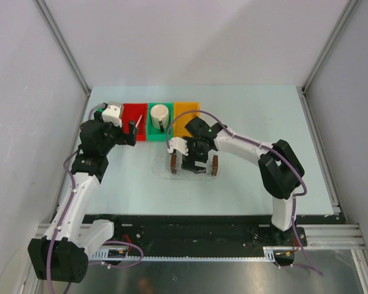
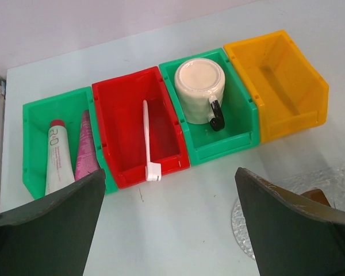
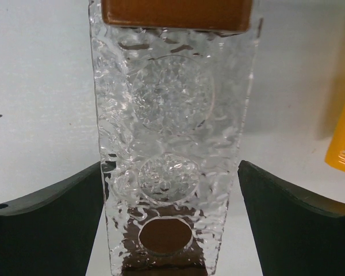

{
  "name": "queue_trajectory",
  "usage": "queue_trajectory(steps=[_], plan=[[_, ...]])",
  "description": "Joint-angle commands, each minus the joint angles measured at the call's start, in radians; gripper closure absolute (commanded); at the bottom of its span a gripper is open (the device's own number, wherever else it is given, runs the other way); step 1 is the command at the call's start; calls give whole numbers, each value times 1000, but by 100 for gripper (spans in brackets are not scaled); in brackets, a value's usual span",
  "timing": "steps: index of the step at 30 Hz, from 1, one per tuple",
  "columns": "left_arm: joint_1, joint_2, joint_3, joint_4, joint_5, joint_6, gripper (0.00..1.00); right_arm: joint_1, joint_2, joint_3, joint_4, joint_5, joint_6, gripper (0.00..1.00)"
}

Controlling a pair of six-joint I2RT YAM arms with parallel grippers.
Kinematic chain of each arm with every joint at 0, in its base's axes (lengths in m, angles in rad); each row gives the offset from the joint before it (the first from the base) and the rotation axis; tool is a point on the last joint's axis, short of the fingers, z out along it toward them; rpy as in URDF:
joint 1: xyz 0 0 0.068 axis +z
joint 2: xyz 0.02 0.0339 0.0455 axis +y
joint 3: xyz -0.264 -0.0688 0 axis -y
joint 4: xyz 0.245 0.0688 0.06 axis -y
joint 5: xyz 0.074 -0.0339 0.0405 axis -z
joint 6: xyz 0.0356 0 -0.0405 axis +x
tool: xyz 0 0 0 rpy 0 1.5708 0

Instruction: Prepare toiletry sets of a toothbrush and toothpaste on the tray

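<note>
right gripper (image 3: 169, 167): you are holding it over the tray (image 3: 172, 86), fingers spread wide, gripping nothing. the tray is lying bare, with no set in it yet.
left gripper (image 2: 169, 172): fingers wide, empty, facing the bins.
toothbrush (image 2: 148, 141): lying in the red bin (image 2: 121, 92).
toothpaste (image 2: 86, 146): lying in the leftmost green bin (image 2: 34, 115).
both are waiting to be moved.

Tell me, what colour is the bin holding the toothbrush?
The bin is red, clearest in the left wrist view.

top: overhead, whole table (image 1: 245, 110) | left wrist: oblique, bins (image 2: 126, 115) (top shares) | right wrist: close, tray (image 3: 172, 103)
</note>
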Motion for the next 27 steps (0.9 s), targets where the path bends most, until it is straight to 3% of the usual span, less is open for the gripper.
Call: queue_trajectory(steps=[1, 9, 16, 23, 27], plan=[[10, 28, 26, 14, 26, 26, 0, -6, -80, 11, 51, -12, 51, 0], [-33, 193, 141, 14, 11, -99, 0, -59, -151, 106, 103, -58, 224, 0], [-166, 375, 276, 13, -189, -134, 4, -145, -225, 121, 163, -165, 412, 0], [-248, 574, 407, 11, -328, -198, 14, -205, -274, 103, 146, -153, 440, 0], [-268, 671, 474, -3, -342, -257, 14, -239, -294, 77, 129, -156, 445, 0]])
